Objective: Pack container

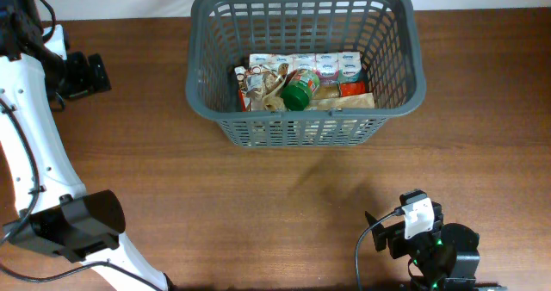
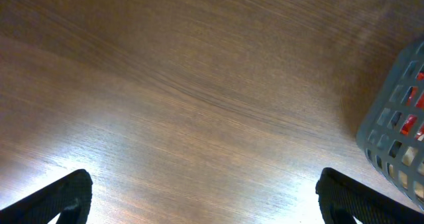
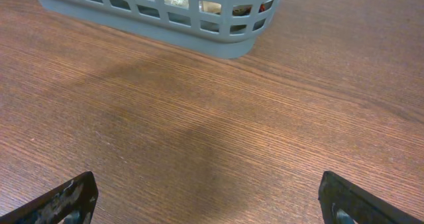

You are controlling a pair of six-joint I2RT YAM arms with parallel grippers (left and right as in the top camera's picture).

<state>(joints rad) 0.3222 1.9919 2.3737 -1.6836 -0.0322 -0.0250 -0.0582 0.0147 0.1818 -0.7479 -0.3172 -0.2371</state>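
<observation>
Gaping empty, left end effector [image 2: 209, 199] and right end effector [image 3: 211, 199] belong parked well off the filled container [image 1: 293, 117], upper centre.

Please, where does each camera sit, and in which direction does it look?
Overhead: fixed above the table, looking straight down on the basket; left arm at the left edge, right arm at the bottom.
Left wrist: high over the wood, facing a basket corner; open left jaws below.
Right wrist: low, facing the basket's near wall; open right jaws below.
Shared: all show the basket.
</observation>
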